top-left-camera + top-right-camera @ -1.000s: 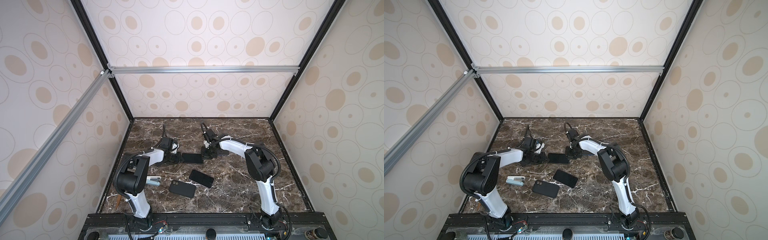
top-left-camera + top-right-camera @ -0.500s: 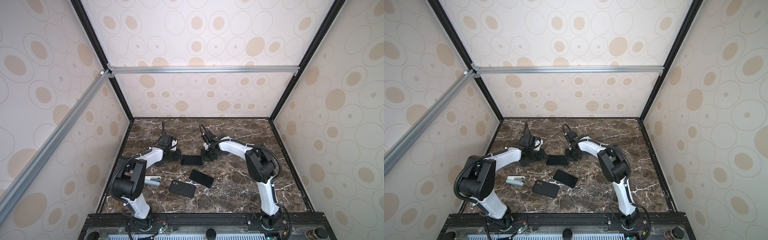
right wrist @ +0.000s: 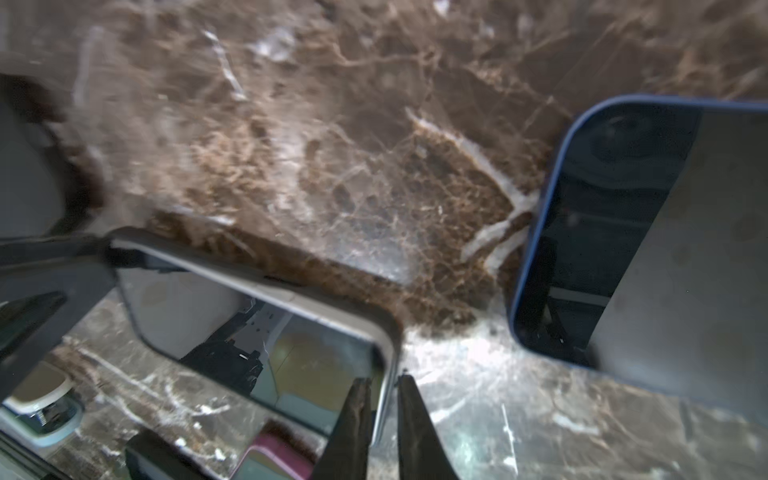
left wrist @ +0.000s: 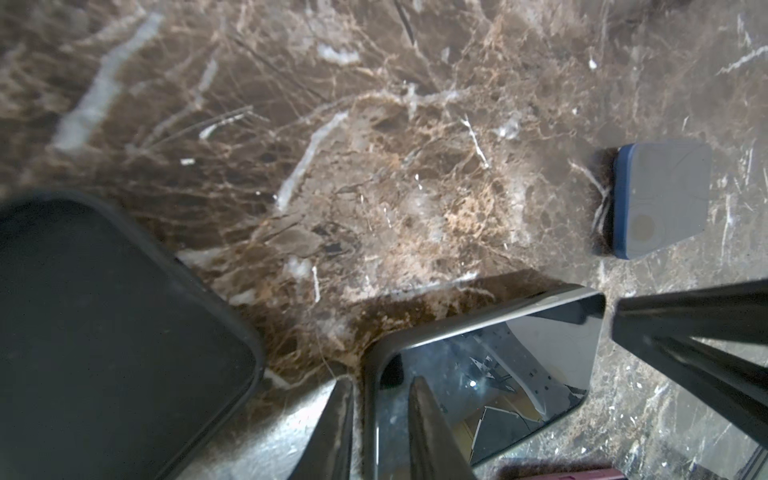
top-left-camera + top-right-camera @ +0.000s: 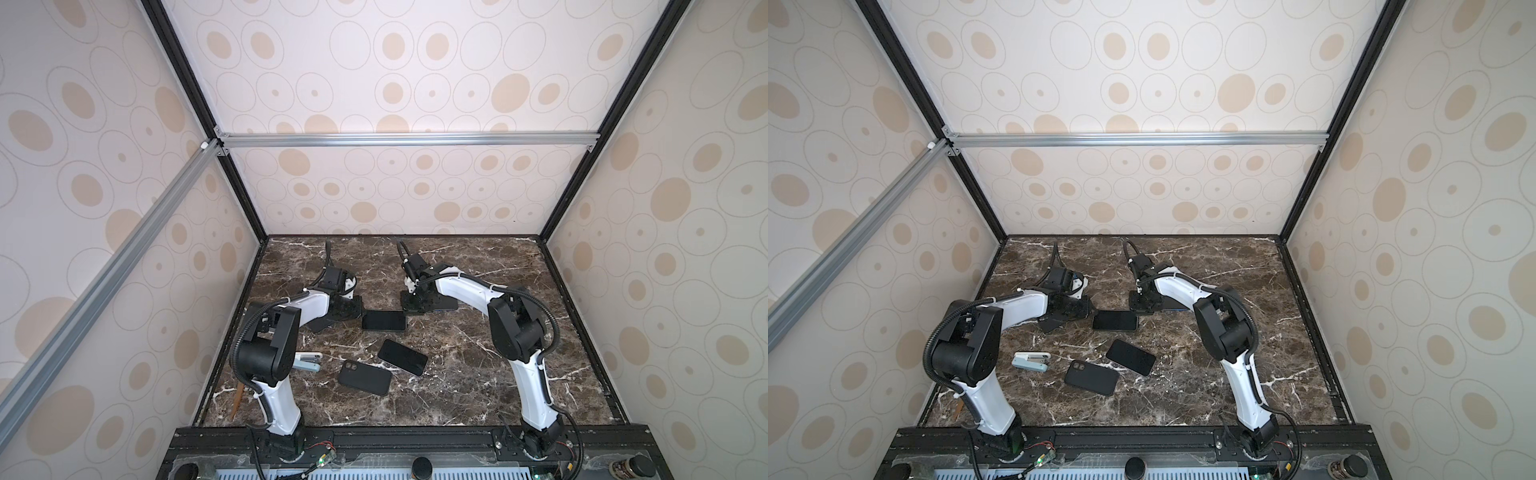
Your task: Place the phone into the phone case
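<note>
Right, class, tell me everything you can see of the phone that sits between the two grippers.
The phone is a slim dark slab with rounded corners and a grey, metal-looking rim. Its glossy screen faces up, unlit and full of reflections. It has no case on. It lies level, long side across both top views, at or just above the marble table; which, I cannot tell. The left gripper has its jaws shut on one short end, the right gripper on the opposite one.
</note>
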`<state>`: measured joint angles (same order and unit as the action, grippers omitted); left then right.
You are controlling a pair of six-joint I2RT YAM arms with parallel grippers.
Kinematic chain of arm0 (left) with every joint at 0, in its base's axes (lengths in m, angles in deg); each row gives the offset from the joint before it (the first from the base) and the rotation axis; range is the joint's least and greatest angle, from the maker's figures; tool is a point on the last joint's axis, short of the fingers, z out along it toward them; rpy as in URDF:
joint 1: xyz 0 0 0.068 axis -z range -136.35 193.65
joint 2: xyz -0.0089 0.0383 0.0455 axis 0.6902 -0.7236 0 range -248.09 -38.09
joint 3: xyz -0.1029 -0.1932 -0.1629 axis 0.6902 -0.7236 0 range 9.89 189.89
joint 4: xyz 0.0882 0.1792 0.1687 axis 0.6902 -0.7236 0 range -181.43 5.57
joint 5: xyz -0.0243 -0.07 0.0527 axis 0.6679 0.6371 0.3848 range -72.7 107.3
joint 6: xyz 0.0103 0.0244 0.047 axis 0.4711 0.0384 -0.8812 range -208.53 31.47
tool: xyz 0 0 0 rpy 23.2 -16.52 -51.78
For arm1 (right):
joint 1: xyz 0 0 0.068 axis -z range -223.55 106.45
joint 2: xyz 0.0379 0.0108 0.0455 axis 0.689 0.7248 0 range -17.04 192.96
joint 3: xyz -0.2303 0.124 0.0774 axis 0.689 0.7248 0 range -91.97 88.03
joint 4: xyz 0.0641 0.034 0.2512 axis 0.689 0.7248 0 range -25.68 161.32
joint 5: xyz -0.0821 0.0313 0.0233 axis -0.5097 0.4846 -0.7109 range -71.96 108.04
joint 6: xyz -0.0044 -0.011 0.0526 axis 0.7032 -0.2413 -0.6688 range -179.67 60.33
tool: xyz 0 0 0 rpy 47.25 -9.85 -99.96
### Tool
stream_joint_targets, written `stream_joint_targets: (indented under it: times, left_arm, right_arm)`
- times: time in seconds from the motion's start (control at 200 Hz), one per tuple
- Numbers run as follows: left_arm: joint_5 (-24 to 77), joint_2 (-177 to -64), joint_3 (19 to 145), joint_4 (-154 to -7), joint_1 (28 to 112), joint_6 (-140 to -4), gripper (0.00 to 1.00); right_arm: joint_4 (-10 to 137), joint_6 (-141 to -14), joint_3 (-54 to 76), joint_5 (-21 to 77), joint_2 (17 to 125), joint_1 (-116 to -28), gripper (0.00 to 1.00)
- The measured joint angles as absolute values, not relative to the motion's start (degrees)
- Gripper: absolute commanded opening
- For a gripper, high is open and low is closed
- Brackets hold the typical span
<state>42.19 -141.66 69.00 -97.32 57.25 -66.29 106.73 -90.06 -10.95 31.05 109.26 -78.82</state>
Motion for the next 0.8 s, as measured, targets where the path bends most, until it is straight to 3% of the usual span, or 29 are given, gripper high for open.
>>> stream_joint_targets:
  times: [0.385,0.54,0.8]
  left_arm:
    - [43.13,-142.58,68.92,-97.27,57.25,-67.12,0.19]
    - [43.37,-142.69,68.92,-97.27,57.25,-67.43,0.13]
    - [43.61,-142.69,68.92,-97.27,57.17,-67.63,0.12]
  right_arm:
    - [106.36,-89.8,-11.06,32.82,109.63,-78.29,0.11]
    - [106.69,-89.8,-11.56,32.84,110.05,-78.18,0.1]
    - [107.63,-90.06,-12.63,32.89,110.71,-78.07,0.08]
